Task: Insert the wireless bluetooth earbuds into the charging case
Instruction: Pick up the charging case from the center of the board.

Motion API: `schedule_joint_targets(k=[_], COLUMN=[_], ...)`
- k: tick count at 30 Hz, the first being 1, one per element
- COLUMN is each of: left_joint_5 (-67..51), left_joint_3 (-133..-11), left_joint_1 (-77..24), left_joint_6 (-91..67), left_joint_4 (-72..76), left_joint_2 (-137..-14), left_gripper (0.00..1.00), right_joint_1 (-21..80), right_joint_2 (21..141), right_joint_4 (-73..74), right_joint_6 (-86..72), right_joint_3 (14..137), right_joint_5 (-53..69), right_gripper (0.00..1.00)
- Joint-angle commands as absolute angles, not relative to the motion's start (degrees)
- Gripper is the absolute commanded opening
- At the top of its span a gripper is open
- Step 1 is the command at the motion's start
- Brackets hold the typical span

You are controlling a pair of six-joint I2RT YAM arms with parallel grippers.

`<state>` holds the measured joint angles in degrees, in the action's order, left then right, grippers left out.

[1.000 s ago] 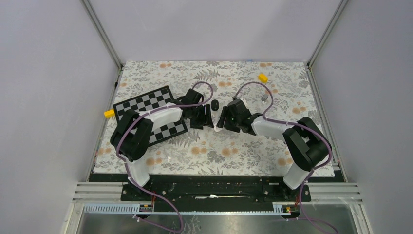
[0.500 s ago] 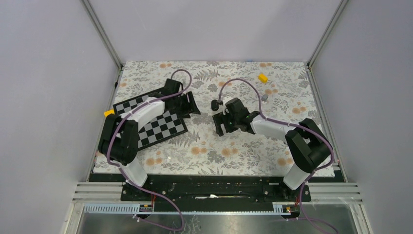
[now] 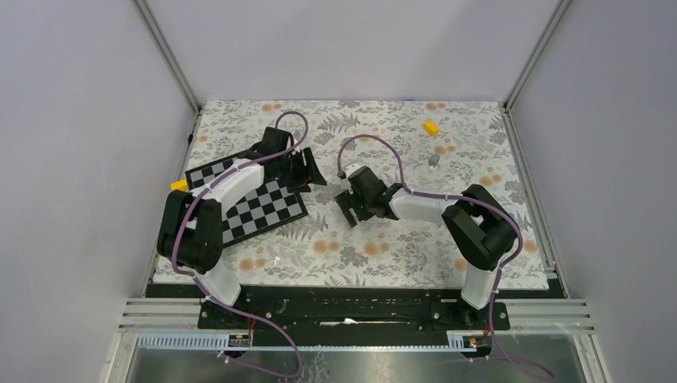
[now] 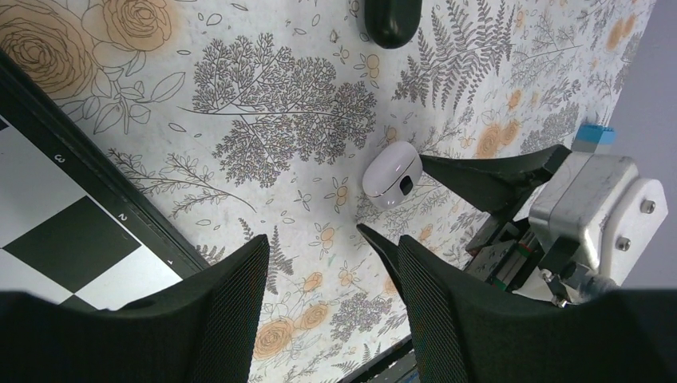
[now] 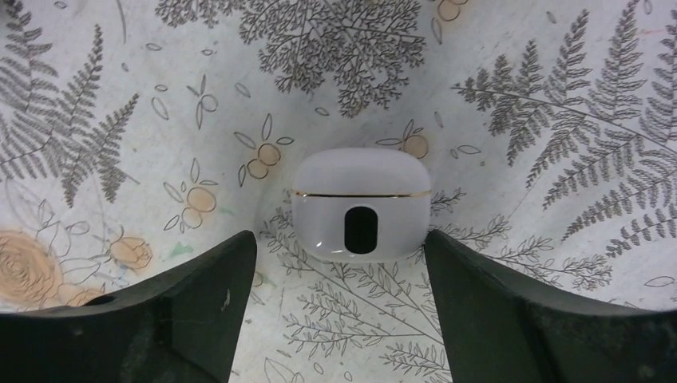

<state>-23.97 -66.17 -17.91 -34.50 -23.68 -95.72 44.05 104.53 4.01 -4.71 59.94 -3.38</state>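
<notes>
The white charging case [image 5: 361, 203], shut, with a gold seam and a black oval on its front, lies on the flowered mat. My right gripper [image 5: 339, 239] is open and low over the mat. The case lies just ahead of its two fingertips, and the right one nearly touches the case's side. In the top view the right gripper [image 3: 349, 211] covers the case. My left gripper [image 4: 331, 247] is open and empty, looking at the case [image 4: 393, 174] from a short way off. It hovers beside the checkerboard's far end [image 3: 307, 171]. The earbuds are out of view.
A black oval object [image 4: 391, 20] lies on the mat beyond the case. A checkerboard [image 3: 247, 191] lies at the left, with a yellow block [image 3: 179, 185] at its left edge. Another yellow block [image 3: 431, 127] and a small grey piece [image 3: 433, 159] sit at the far right.
My right gripper has opened wider, with the case now at its fingertips. My left arm has drawn back to the left, away from the middle.
</notes>
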Motion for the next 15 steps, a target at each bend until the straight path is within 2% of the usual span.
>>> schedule_joint_targets(k=[1, 10, 15], left_joint_5=[-26.56, -28.68, -29.65], left_joint_3=[-66.01, -65.64, -65.64], left_joint_1=[-17.93, -17.93, -17.93], left_joint_6=[-34.28, -33.84, -33.62], left_joint_4=[-21.62, -21.62, -21.58], left_joint_2=[-94.9, -95.41, -95.53], left_gripper=[0.62, 0.62, 0.62], right_joint_1=[44.29, 44.3, 44.25], right_joint_2=[106.52, 107.89, 107.95], right_joint_4=[3.57, 3.39, 2.76], right_joint_6=[-4.64, -1.57, -0.31], right_joint_3=[62.04, 62.66, 62.2], right_joint_5=[-7.07, -7.98, -5.77], right_gripper=[0.82, 0.75, 0.61])
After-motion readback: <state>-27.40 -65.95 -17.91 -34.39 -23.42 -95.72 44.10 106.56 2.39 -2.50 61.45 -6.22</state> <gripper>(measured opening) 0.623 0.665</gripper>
